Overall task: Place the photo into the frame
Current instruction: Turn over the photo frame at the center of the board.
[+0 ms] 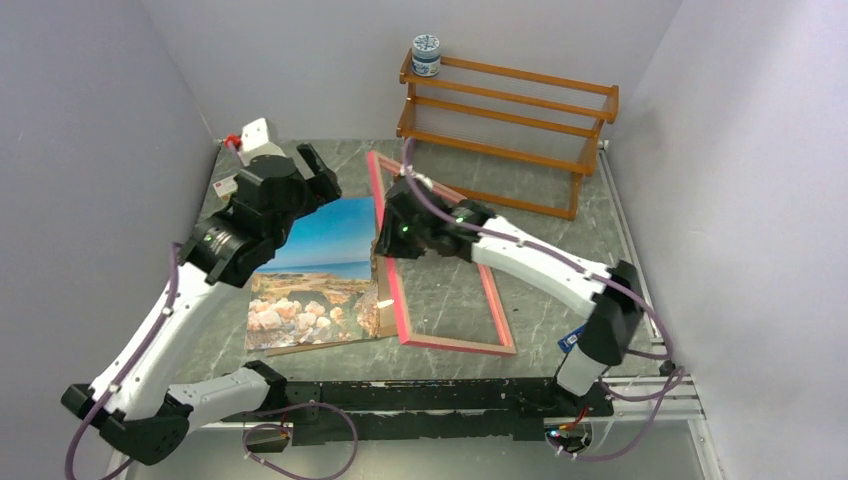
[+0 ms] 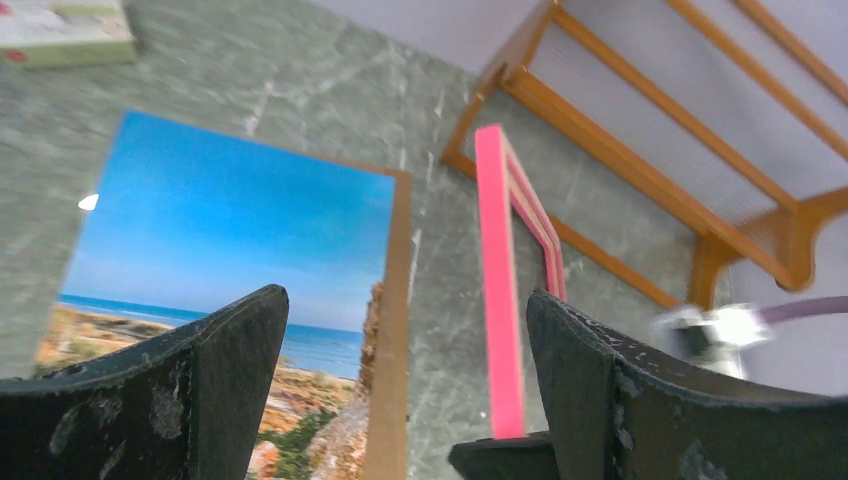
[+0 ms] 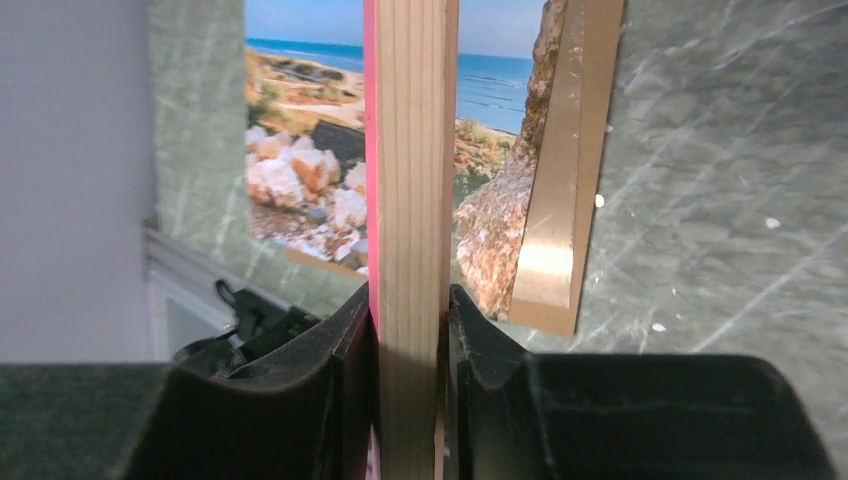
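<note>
The photo (image 1: pixel 310 270) of a rocky shore under blue sky lies face up on a brown fibreboard panel (image 1: pixel 310 347) at the table's centre left. The pink frame (image 1: pixel 393 290) stands tilted, its left bar raised beside the photo's right edge and its right side on the table. My right gripper (image 1: pixel 385 240) is shut on that raised bar (image 3: pixel 410 200), pale wood side toward the camera. My left gripper (image 1: pixel 318 172) is open and empty above the photo's far end. In the left wrist view, the photo (image 2: pixel 230 230), the panel edge (image 2: pixel 395 330) and the frame (image 2: pixel 497 280) lie below the open jaws (image 2: pixel 405 380).
An orange-brown wooden rack (image 1: pixel 500 130) stands at the back with a small jar (image 1: pixel 426 55) on its top shelf. A small white box sits at the far left corner. Grey walls close in on the left, back and right.
</note>
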You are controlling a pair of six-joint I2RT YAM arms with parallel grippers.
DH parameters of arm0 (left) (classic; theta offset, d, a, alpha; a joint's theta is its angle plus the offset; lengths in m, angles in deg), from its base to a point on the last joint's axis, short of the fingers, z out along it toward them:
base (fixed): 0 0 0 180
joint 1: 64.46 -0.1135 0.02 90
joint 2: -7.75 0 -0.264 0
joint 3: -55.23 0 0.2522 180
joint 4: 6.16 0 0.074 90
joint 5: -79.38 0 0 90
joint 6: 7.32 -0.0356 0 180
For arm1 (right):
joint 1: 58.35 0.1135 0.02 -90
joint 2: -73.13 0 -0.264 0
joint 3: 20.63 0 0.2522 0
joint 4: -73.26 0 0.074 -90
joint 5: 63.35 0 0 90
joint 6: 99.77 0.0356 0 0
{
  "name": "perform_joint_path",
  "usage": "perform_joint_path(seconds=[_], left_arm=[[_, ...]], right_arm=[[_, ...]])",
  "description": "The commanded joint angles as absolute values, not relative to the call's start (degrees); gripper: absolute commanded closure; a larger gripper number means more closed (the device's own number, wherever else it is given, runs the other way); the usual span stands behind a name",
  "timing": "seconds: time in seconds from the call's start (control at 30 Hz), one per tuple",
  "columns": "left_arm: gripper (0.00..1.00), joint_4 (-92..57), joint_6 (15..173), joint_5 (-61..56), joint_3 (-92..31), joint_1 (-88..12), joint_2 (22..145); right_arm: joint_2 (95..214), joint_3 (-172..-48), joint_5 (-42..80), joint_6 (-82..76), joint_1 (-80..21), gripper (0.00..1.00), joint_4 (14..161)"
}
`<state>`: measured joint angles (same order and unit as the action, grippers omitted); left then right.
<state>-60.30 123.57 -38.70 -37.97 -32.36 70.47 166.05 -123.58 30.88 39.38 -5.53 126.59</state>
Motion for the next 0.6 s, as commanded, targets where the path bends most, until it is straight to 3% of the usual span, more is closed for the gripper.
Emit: perform_joint_path(seconds=[0.0, 0.57], left_arm=[[0.06, -67.6, 119.6, -48.7, -43.0, -32.7, 66.6], [0.06, -68.8, 116.8, -50.8, -44.8, -32.8, 63.8]], right_arm=[[172.4, -125.3, 38.5, 45.6, -2.3, 1.00, 122.3], [201.1, -140.2, 39.7, 54.3, 3.2, 0.98, 117.2]])
